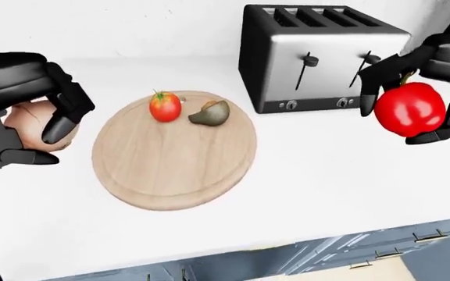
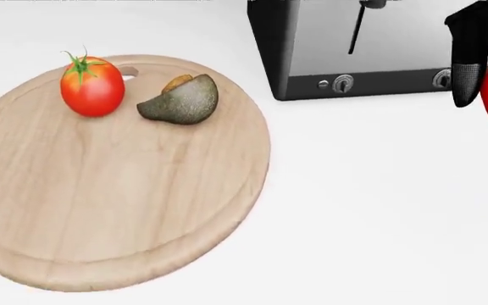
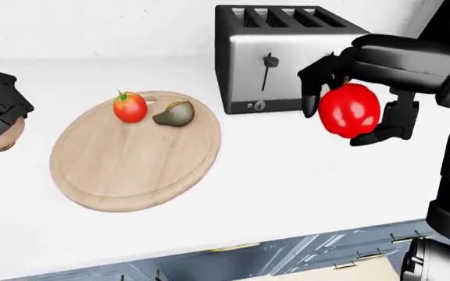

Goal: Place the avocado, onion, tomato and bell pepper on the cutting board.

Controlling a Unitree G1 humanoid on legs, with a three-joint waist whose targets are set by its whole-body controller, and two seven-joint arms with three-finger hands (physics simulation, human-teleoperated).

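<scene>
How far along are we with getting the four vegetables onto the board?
Halfway. The tomato and avocado already lie on the cutting board. The left hand grips the onion and the right hand grips the bell pepper, both off to the board's sides. Both must yet be set down.

One round wooden cutting board [image 1: 170,158] on one white worktop [image 1: 326,170]. One tomato [image 1: 165,107] and one avocado half [image 1: 210,113], both on the board's far part. One onion [image 1: 29,124], held at the left. One red bell pepper [image 3: 349,110], held at the right. One four-slot toaster [image 1: 319,55], with two levers and two knobs. Two black hands: left hand [image 1: 33,117], right hand [image 3: 355,102].
</scene>
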